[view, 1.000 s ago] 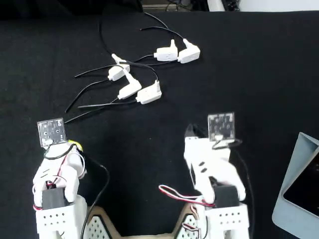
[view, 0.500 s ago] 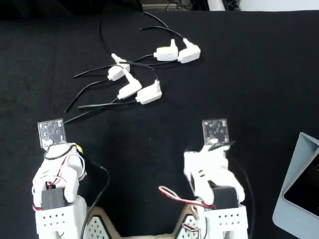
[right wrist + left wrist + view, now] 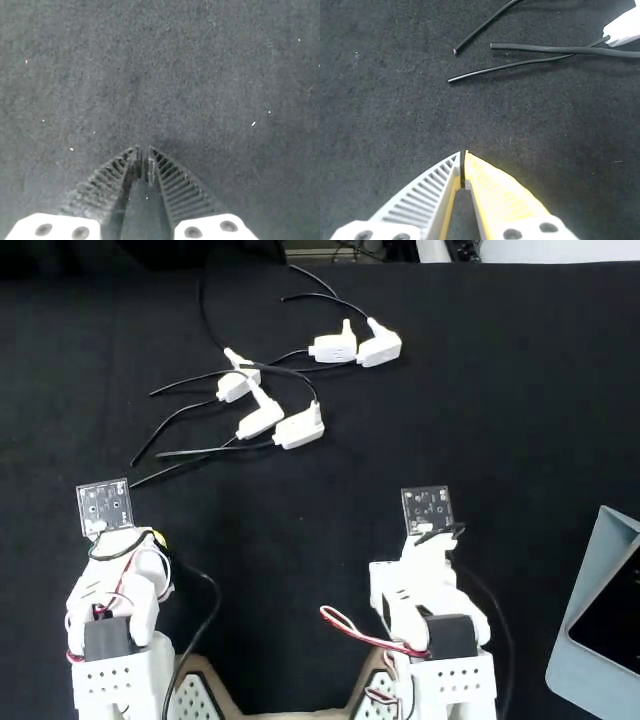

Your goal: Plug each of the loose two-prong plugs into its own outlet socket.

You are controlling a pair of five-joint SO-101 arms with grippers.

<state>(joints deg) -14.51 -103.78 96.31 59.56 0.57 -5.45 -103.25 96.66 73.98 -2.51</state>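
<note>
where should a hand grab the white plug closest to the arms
Across the narrow sides of the white plug, mid-body, coming straight down from above. It lies flat on the black table, its long axis slanted, with black cords beside its ends, so the flanks look freest.

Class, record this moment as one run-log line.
left gripper: shut, empty | right gripper: shut, empty | plugs: on table, none gripped

Plugs (image 3: pixel 290 380) clustered far side of table (image 3: pixel 520 420) (arms (image 3: pixel 115 590) near edge).
</note>
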